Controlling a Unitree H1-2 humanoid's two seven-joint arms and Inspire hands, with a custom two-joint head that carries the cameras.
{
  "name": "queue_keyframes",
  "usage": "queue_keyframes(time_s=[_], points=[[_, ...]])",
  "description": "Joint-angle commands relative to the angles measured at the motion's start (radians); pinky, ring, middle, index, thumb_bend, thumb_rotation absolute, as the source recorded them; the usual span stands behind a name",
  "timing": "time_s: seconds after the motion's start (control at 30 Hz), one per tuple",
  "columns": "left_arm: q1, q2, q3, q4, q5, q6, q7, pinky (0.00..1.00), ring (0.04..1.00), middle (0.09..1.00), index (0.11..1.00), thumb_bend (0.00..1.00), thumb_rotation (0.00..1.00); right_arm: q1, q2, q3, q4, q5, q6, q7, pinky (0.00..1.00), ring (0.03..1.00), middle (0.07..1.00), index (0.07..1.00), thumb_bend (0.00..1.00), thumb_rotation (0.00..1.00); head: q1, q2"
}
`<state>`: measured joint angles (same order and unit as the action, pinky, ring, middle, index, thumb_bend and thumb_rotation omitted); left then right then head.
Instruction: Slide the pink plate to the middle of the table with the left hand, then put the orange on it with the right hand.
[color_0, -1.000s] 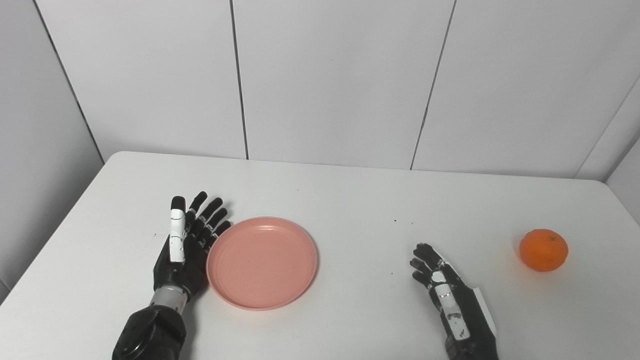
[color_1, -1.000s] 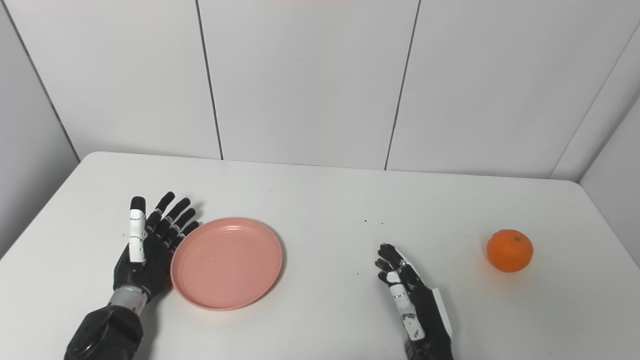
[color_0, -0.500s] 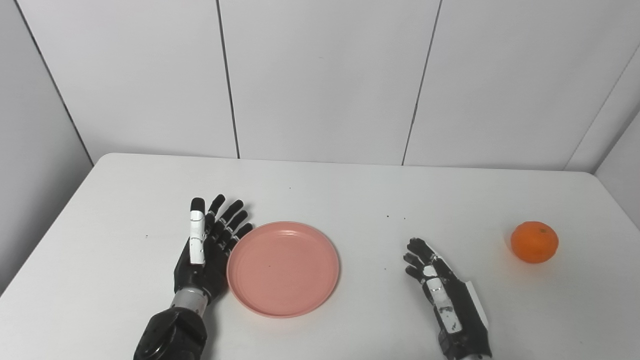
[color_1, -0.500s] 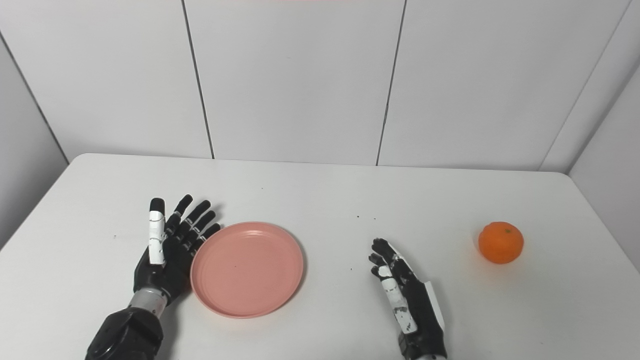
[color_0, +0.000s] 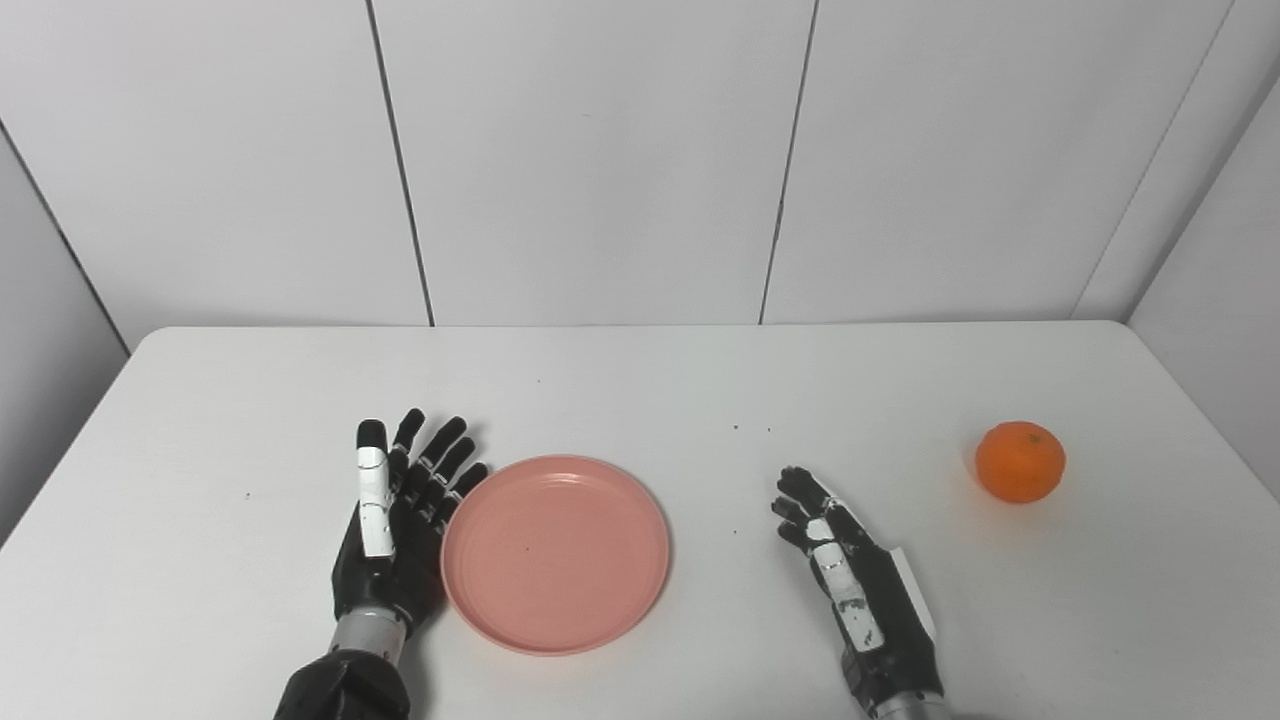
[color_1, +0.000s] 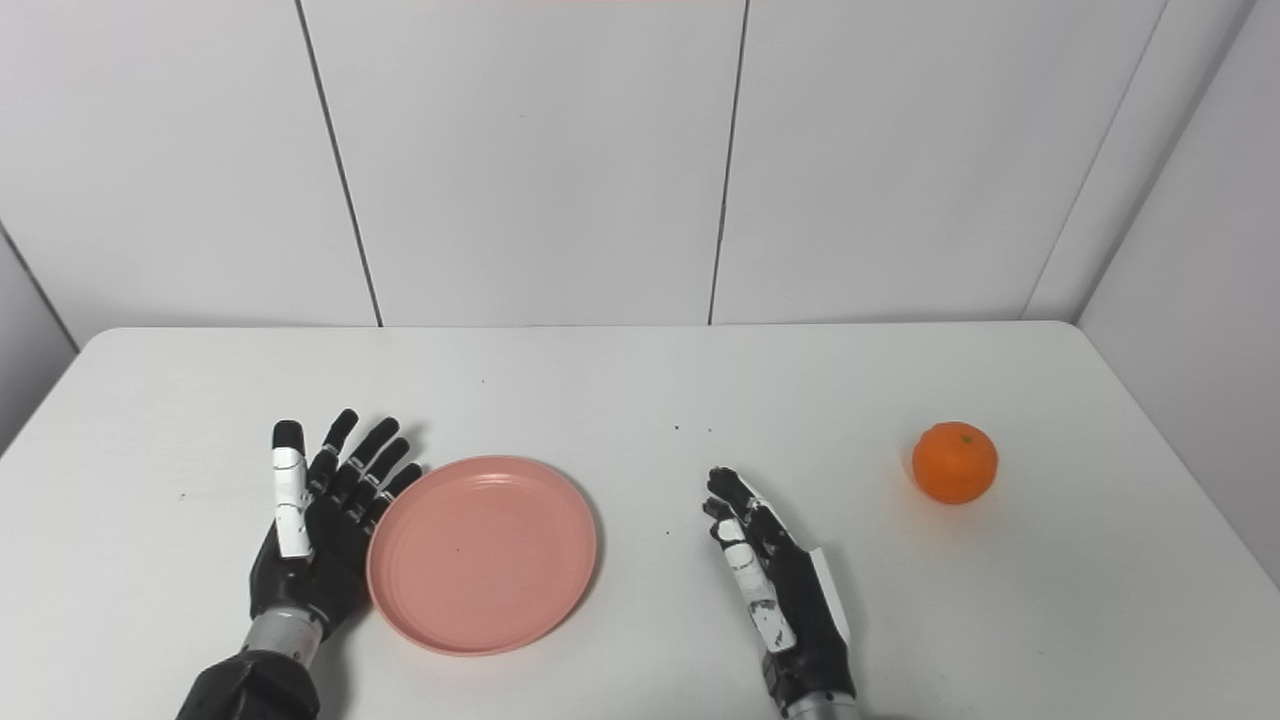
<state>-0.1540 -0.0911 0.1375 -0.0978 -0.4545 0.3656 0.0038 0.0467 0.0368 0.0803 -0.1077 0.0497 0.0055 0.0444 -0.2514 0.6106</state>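
— Where was your left hand (color_0: 392, 535)?
— Spread open against the pink plate (color_0: 556, 553), left of the desk's (color_0: 640, 390) middle. Light, slippery; push its rim.
— And the orange (color_0: 1020, 461)?
— Far right; your right hand (color_0: 855, 590) lay open, empty.

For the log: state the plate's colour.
The plate is plain pink, clearest in the left eye view.

Pink plate (color_1: 482, 553) on the table (color_1: 640, 380): left hand (color_1: 315, 530) touching its left rim, right hand (color_1: 775, 590) and orange (color_1: 955, 462) to its right
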Motion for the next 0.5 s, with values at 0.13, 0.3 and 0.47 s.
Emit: queue_keyframes(time_s=[0.13, 0.3, 0.47], points=[[0.016, -0.002, -0.002, 0.005, 0.008, -0.013, -0.006, 0.90, 0.904, 0.858, 0.948, 0.85, 0.80, 0.010, 0.030, 0.047, 0.045, -0.025, 0.029, 0.002, 0.90, 0.878, 0.886, 0.847, 0.88, 0.86, -0.047, -0.006], [0.008, -0.005, -0.011, 0.009, 0.015, -0.019, -0.009, 0.90, 0.894, 0.852, 0.945, 0.85, 0.79, 0.010, 0.038, 0.051, 0.047, -0.031, 0.025, -0.005, 0.89, 0.867, 0.883, 0.848, 0.86, 0.86, -0.054, -0.005], [0.003, -0.017, -0.024, -0.010, 0.012, -0.002, -0.002, 0.93, 0.897, 0.844, 0.937, 0.85, 0.77, 0.010, 0.039, 0.054, 0.043, -0.029, 0.023, -0.005, 0.88, 0.867, 0.883, 0.851, 0.85, 0.85, -0.056, 0.005]])
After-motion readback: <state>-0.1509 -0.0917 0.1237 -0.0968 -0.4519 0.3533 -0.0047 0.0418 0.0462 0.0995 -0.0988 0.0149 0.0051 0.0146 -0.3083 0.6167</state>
